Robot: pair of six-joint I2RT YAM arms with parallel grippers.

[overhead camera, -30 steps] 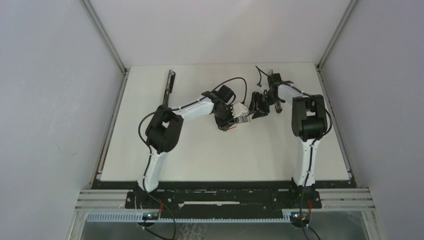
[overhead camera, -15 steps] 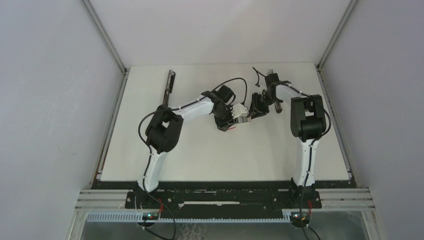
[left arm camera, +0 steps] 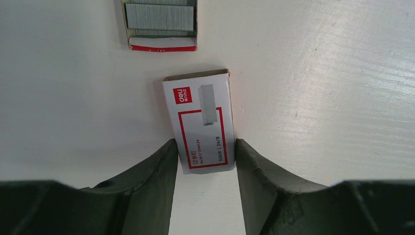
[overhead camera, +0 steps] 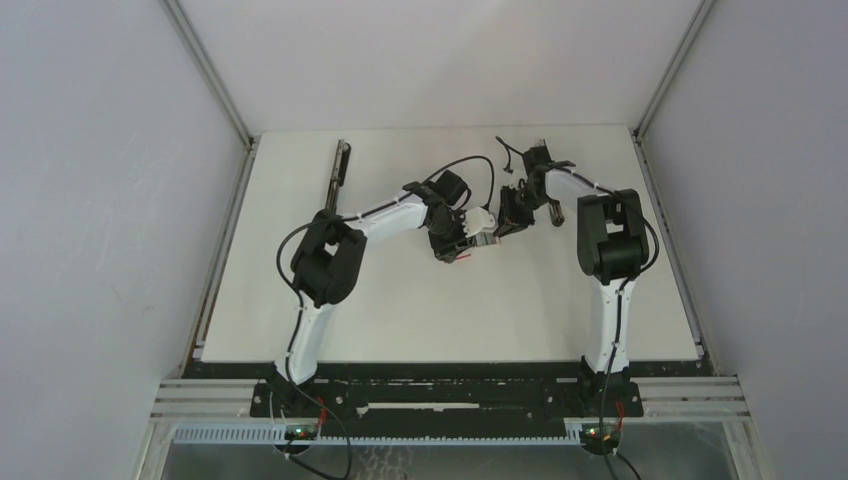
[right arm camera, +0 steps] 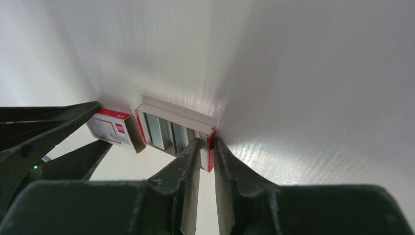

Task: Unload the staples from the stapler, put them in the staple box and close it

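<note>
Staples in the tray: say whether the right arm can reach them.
Probably yes: the staples lie uncovered just past the right tool, but it pinches the tray by its wall and must let go first.

Ahead of the left gripper (left arm camera: 205, 145), the tray (left arm camera: 162, 44) and its staples (left arm camera: 159, 17) were cut off by the upper edge.
</note>
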